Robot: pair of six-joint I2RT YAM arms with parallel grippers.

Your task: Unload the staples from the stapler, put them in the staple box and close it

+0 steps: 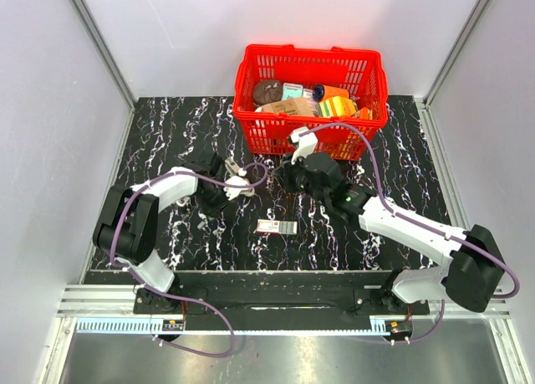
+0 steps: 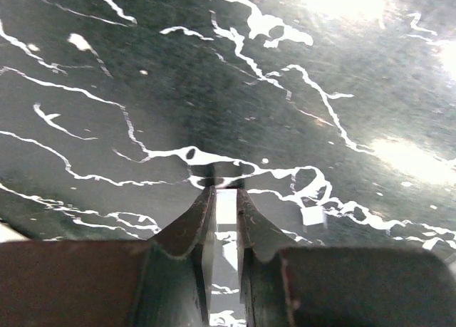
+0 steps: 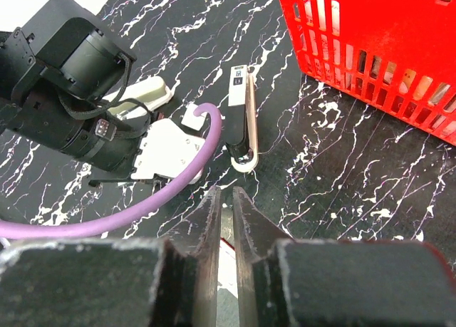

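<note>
The stapler (image 1: 233, 167) lies on the black marbled table between the two arms. In the right wrist view the stapler (image 3: 239, 120) is a black body with a pale pink strip along one side and a white rounded end. My left gripper (image 1: 219, 198) points down at the table beside it. Its fingertips (image 2: 226, 191) are closed to a slit right at the surface. A thin bright strip shows in that slit; I cannot tell whether it is staples or a white vein. My right gripper (image 1: 282, 181) hovers just right of the stapler, its jaws (image 3: 226, 191) closed to a narrow gap.
A red basket (image 1: 292, 137) full of packets stands at the back, and its wall (image 3: 370, 35) is close to my right wrist. A small white and red box (image 1: 277, 227) lies nearer the front. A small pale square bit (image 2: 313, 215) sits by my left fingers.
</note>
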